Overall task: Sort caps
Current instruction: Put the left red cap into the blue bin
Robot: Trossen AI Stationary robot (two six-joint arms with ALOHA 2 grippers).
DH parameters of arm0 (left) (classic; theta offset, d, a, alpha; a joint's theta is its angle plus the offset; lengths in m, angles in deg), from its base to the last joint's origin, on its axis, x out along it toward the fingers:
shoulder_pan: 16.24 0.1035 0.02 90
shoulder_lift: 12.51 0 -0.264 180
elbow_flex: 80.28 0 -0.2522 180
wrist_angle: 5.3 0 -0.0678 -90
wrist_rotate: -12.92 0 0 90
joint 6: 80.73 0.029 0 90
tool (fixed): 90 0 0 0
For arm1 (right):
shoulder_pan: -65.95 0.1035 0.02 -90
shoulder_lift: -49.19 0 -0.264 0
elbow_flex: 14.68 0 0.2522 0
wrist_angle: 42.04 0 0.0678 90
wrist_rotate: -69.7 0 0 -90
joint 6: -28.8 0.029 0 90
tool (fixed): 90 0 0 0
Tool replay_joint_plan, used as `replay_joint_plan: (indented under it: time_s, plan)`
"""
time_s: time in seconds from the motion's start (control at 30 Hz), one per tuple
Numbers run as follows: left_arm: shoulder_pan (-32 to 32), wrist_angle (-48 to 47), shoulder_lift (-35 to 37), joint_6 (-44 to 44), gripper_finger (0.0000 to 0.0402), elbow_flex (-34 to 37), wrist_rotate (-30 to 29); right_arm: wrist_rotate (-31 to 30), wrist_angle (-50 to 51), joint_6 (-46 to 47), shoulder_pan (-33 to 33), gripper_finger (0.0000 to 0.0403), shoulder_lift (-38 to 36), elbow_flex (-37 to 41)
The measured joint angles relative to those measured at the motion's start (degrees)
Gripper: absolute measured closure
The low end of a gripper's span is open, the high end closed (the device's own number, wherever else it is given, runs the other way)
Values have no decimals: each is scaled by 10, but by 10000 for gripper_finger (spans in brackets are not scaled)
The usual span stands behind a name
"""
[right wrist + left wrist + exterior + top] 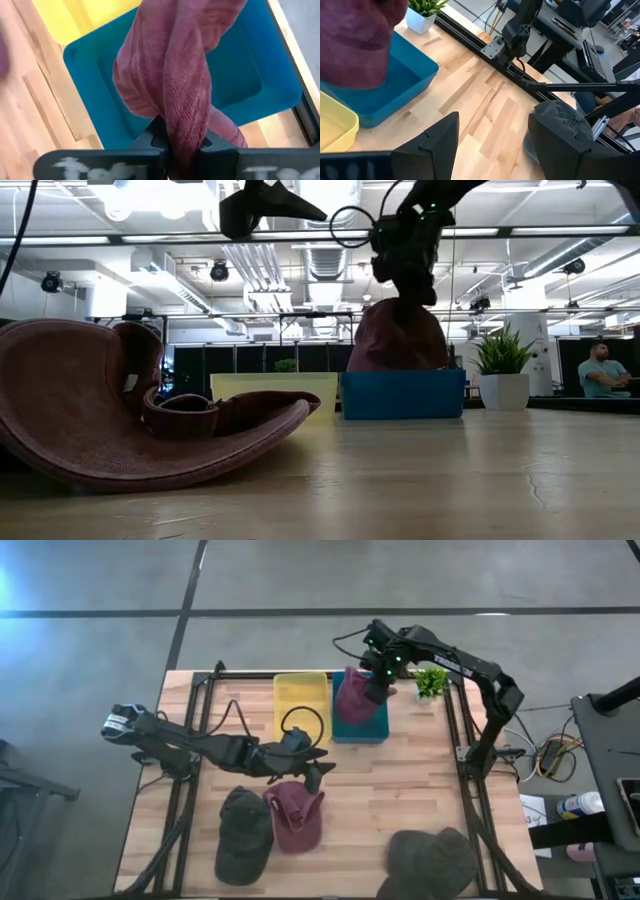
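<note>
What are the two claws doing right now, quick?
Left gripper: open, holding nothing, above the table near the maroon cap.
Right gripper: shut on a maroon cap, over the teal bin.

Bright ceiling lights (130, 205) glare in the low view; wrist views blur nearby.

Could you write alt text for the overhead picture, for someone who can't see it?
The right pincer holds a maroon cap over a teal bin beside a yellow bin. The left pincer hangs open above another maroon cap; two olive caps lie nearby.
</note>
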Motion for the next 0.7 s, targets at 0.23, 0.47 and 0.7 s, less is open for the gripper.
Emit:
replay_joint_plan:
  time_s: [0.23, 0.47, 0.7]
  plan:
    - [0, 1, 0, 2, 171, 0, 0, 47, 12, -25, 0, 390, 76, -78]
    - [0, 1, 0, -5, 171, 0, 0, 61, 54, -34, -1, 390, 158, -158]
    - [0, 1, 1, -6, 171, 0, 0, 58, 37, -34, -2, 363, 189, -201]
